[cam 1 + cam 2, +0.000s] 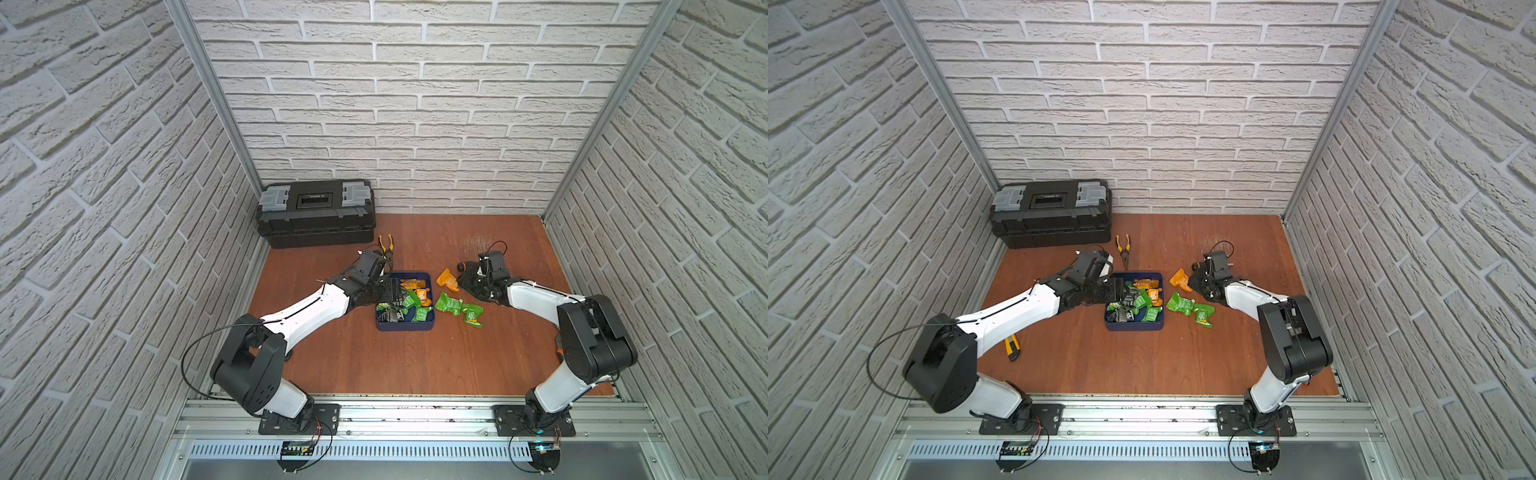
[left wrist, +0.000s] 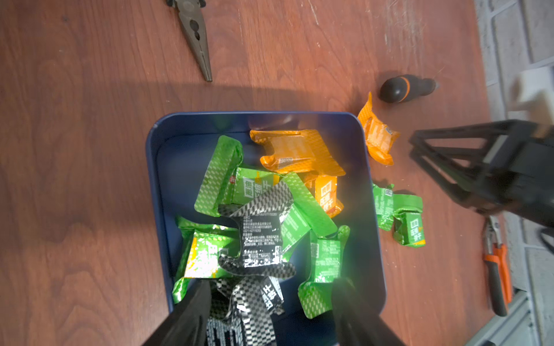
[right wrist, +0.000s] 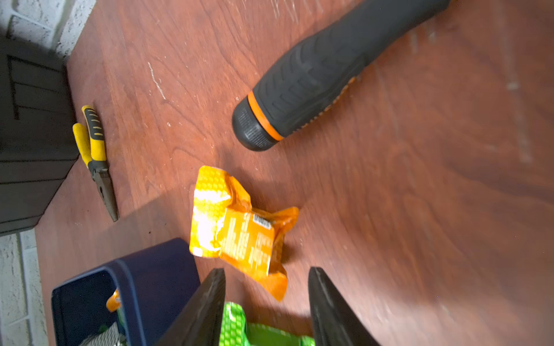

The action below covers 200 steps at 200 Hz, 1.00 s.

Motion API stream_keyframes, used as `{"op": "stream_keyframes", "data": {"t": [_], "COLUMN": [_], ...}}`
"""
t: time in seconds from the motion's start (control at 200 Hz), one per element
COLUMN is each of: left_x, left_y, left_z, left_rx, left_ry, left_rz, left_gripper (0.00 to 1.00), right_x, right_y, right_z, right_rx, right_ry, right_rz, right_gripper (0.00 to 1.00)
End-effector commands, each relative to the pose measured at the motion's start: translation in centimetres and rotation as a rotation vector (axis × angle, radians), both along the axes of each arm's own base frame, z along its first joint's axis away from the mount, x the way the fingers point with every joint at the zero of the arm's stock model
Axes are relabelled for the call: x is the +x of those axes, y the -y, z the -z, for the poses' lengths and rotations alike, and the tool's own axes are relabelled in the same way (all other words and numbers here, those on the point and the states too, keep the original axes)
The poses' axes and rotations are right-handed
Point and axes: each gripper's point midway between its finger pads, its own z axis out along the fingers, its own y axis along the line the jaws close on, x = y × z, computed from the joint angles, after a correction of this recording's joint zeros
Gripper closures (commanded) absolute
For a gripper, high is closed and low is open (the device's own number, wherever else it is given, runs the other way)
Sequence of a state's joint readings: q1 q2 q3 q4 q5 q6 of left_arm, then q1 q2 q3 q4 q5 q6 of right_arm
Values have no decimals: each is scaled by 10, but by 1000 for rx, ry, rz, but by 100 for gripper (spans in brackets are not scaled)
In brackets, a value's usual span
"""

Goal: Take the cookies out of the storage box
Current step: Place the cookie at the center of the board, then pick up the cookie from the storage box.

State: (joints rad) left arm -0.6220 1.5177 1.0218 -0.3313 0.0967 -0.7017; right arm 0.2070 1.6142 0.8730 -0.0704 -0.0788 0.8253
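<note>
Most of the cookies (image 1: 409, 301) lie heaped in the blue box (image 1: 405, 329) at mid-table, with one orange packet (image 3: 236, 230) and two green packets (image 1: 459, 309) loose on the table (image 1: 353, 365) just right of it. The left gripper (image 2: 271, 287) hangs above the box, fingers spread either side of a black packet (image 2: 248, 302). The right gripper (image 3: 266, 269) stands parted and empty beside the orange packet. Judged light, crinkly, slippery and crushable: pinch a crimped end flap, gently.
</note>
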Motion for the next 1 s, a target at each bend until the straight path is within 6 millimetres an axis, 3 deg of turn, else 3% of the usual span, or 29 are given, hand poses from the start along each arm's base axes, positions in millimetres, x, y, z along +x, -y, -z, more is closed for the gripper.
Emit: {"op": "stream_keyframes", "data": {"t": [0.0, 0.1, 0.32, 0.67, 0.995], "left_x": [1, 2, 1, 13, 22], "left_y": [-4, 1, 10, 18, 19], "left_z": [2, 8, 21, 42, 58], "left_rx": [120, 184, 324, 425, 423], "left_ry": [2, -13, -37, -71, -92], "left_rz": [9, 42, 114, 104, 83], "left_gripper": [28, 24, 26, 33, 34], "right_x": [-13, -24, -47, -79, -84], "right_y": [21, 29, 27, 32, 31], "right_z": [-23, -36, -49, -39, -38], "right_rx": [-120, -156, -133, -117, -106], "right_ry": [35, 46, 53, 35, 35], "right_rz": [14, 13, -16, -11, -15], "right_gripper": [45, 43, 42, 42, 43]}}
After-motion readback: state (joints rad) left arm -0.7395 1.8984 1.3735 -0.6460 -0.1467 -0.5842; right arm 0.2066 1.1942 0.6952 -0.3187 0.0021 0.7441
